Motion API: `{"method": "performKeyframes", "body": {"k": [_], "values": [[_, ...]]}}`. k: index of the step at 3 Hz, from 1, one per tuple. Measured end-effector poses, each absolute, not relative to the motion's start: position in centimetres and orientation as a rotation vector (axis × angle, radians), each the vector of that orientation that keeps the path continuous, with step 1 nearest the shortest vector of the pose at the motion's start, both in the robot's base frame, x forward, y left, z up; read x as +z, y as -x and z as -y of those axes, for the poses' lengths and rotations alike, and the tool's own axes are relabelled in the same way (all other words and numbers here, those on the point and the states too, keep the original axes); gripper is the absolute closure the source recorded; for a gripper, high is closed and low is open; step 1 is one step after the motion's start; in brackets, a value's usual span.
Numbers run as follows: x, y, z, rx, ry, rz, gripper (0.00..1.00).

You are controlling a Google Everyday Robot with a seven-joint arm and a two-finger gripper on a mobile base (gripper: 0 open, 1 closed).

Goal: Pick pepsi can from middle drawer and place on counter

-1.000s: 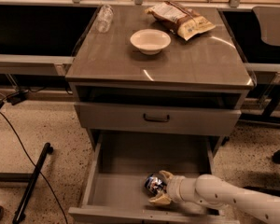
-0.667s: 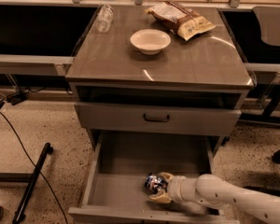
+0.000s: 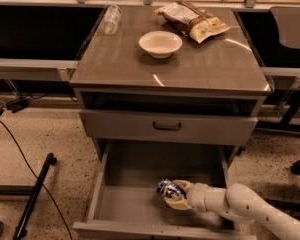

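Here, one end effector reaches from the right into the one open drawer, its fingers closed around the single can, which sits tilted near the drawer's front. Up on the worktop are one bowl, one bottle and one snack bag

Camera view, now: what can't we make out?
- Gripper, in the middle drawer at the pepsi can: its grip is hidden by the can.
- Arm: cut by the right and bottom edges.
- Open slot under the counter: too dark to see inside.
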State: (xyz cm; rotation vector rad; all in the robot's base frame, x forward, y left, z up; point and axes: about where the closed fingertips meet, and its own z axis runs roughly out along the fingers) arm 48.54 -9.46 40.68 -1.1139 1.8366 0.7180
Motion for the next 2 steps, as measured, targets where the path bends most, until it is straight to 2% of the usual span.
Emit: {"method": "performKeyframes", "body": {"k": [1,2], "values": [[48.7,-46.4,9.8,0.769,1.170,-1.657,1.00],[57.2,-43.3,8.7,0.725,1.319,-1.531,1.00]]}}
